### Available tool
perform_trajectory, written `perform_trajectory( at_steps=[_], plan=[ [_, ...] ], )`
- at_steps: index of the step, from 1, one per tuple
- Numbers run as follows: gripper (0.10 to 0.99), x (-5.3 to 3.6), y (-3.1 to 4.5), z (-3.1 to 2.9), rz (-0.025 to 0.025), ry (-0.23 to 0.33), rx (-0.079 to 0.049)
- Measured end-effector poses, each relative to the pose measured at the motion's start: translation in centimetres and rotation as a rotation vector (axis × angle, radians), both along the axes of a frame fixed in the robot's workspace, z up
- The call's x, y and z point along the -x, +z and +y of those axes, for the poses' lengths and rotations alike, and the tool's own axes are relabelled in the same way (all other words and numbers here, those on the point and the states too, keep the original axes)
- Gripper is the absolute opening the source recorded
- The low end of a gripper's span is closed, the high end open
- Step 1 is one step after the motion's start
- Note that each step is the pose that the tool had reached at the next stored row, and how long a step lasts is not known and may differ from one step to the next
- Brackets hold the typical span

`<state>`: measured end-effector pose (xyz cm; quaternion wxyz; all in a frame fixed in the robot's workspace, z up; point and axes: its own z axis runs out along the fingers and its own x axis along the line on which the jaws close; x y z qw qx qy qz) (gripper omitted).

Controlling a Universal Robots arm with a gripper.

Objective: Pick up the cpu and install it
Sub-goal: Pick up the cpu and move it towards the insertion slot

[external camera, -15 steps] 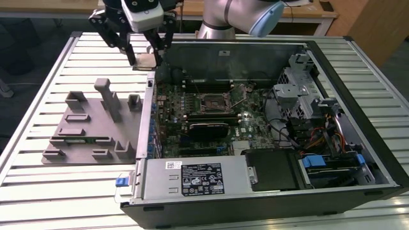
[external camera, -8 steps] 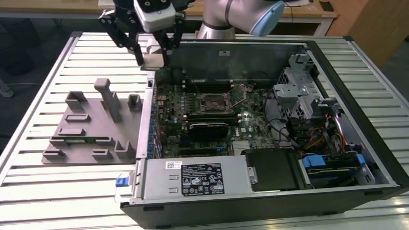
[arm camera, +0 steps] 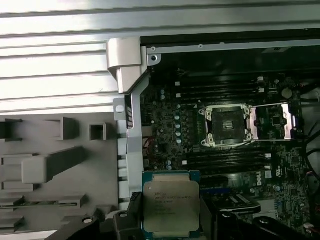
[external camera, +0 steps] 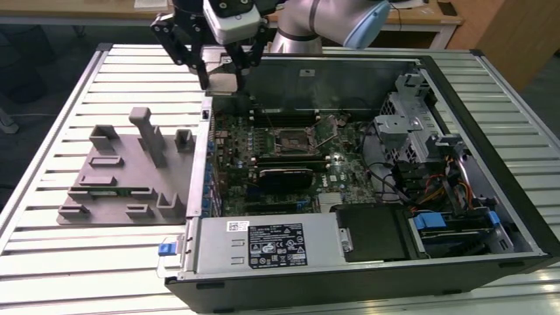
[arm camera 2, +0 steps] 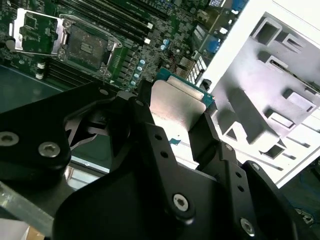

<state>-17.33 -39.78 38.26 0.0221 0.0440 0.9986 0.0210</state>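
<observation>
The cpu (arm camera: 171, 205) is held aloft, clamped in the closed-in gripper (external camera: 224, 79), above the computer case (external camera: 350, 289) side wall. Pickup is done, but the open motherboard socket (arm camera: 225, 125) is not yet filled.

One cpu (arm camera: 171, 205) is counted. One gripper (external camera: 224, 77) is seen, with two fingers (external camera: 199, 69) pressed on the cpu. One open computer case (external camera: 490, 131) and one slatted table (external camera: 131, 79) are counted. One socket (external camera: 290, 138) is seen inside the case. In the exterior view, one grey fixture (external camera: 114, 177) is seen at nine o'clock from the case.
</observation>
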Motion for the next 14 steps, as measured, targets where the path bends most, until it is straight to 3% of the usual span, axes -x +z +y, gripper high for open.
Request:
perform_trajectory(
  at_steps=[14],
  plan=[
    [0.541,-3.88,-0.06,0.00,0.0022,0.000,0.000]
  ],
)
